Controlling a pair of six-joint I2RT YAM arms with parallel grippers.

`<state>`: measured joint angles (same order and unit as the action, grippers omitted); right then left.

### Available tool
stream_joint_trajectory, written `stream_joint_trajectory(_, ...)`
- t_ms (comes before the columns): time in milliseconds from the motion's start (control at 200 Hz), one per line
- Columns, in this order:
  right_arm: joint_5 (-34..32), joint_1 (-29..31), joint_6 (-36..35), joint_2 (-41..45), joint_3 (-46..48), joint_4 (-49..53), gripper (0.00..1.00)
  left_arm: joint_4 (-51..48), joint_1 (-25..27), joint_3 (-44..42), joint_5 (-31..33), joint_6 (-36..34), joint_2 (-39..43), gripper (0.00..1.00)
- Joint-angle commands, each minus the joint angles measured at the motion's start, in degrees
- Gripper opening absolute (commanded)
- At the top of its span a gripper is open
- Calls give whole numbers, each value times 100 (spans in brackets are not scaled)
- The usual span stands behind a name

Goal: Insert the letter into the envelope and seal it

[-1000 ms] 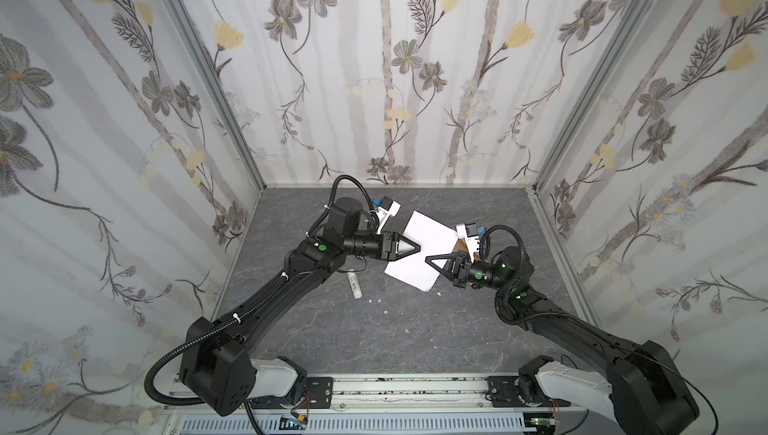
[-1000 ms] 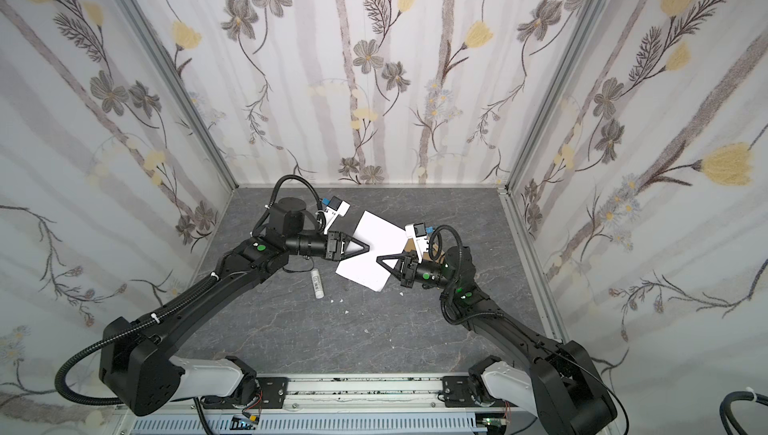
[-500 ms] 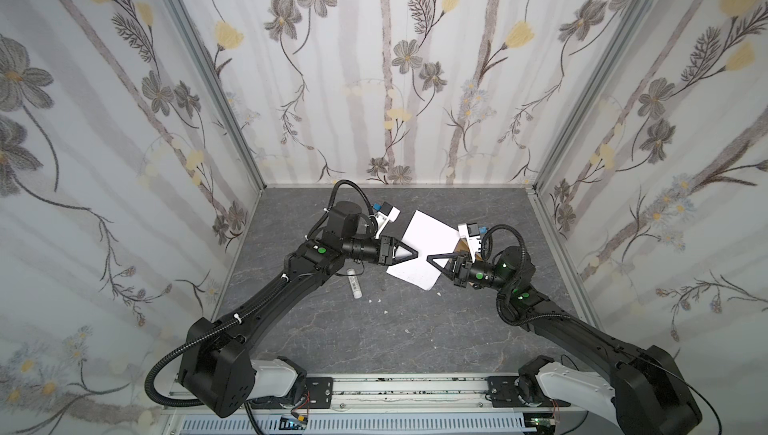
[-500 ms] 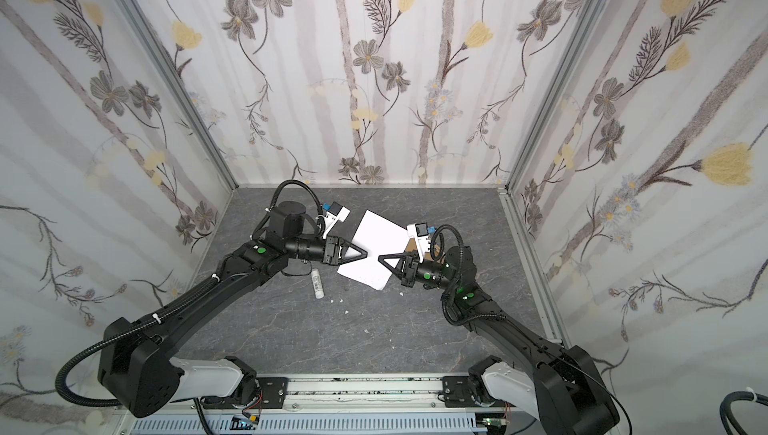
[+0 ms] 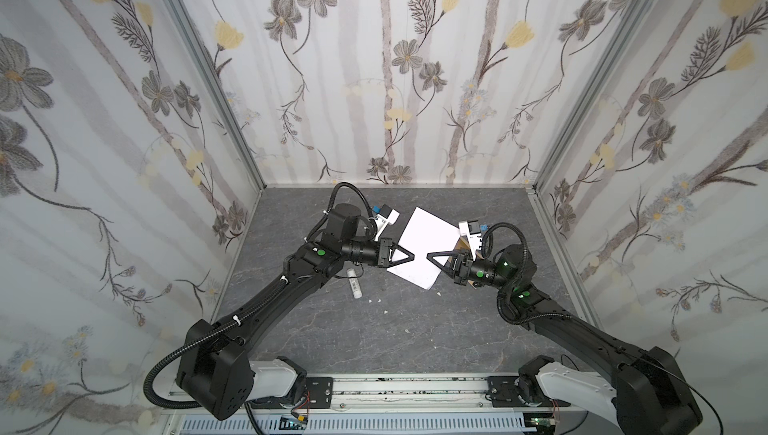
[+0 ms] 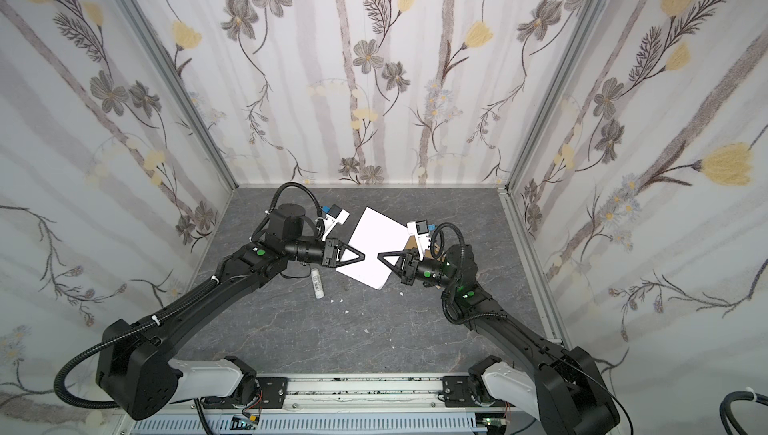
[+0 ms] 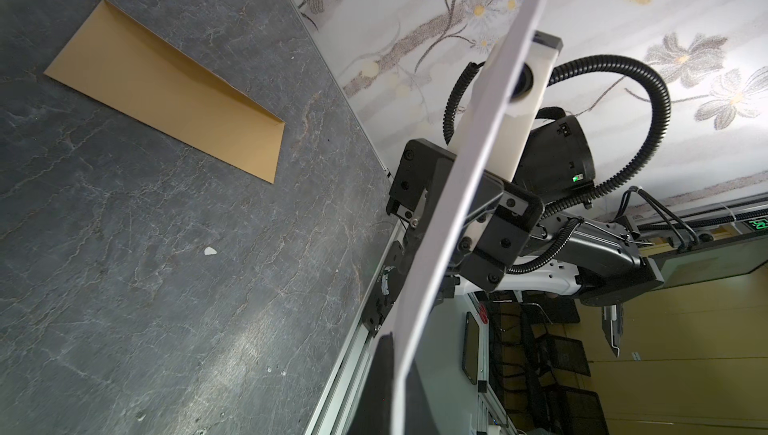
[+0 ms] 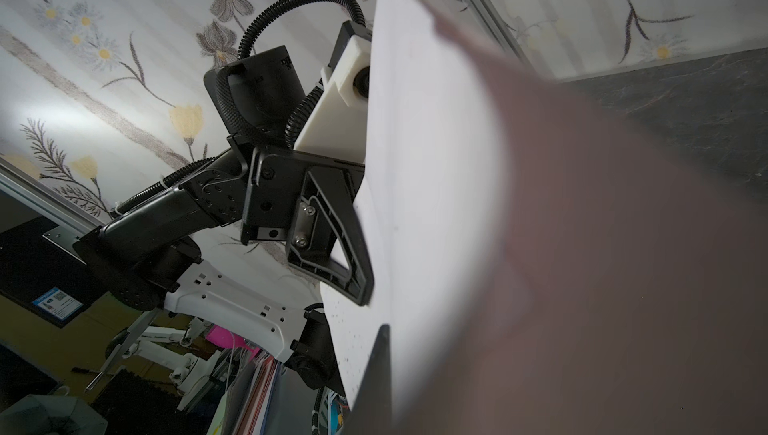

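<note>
The letter, white back up, hangs tilted above the floor between both arms. My left gripper is shut on its left edge; in the left wrist view the sheet runs edge-on between the jaws of that gripper. My right gripper pinches the opposite edge; in the right wrist view the sheet lies flat against one dark finger, and the other finger is hidden behind it. The kraft-brown envelope lies flat on the floor, mostly hidden in both top views.
A small white tube lies on the grey floor under the left arm. A few white paper scraps sit nearer the front. Flowered walls close in the back and both sides, and a metal rail runs along the front.
My left gripper has kept its hold on the letter's left edge. The right gripper has kept its hold and barely moved.
</note>
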<state>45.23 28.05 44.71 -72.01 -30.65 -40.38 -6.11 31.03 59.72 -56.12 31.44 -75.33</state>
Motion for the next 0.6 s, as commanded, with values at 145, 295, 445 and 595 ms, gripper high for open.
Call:
stream_joint_trajectory(145,-286,-490,-715,562,-360,1183,62,110,21,-213,769,-357,300,0)
stream_joint_trajectory(295,-647,-882,-1118,852,-780,2016,66,92,109,-285,1075,-607,569,0)
stream_joint_trajectory(445,-754,-1031,-1566,481,-1661,2754,65,-30,233,-290,1203,-938,638,0)
stream_joint_trajectory(595,-632,-1079,-1696,-56,-2453,2885,65,-503,557,-180,1778,-1578,670,0)
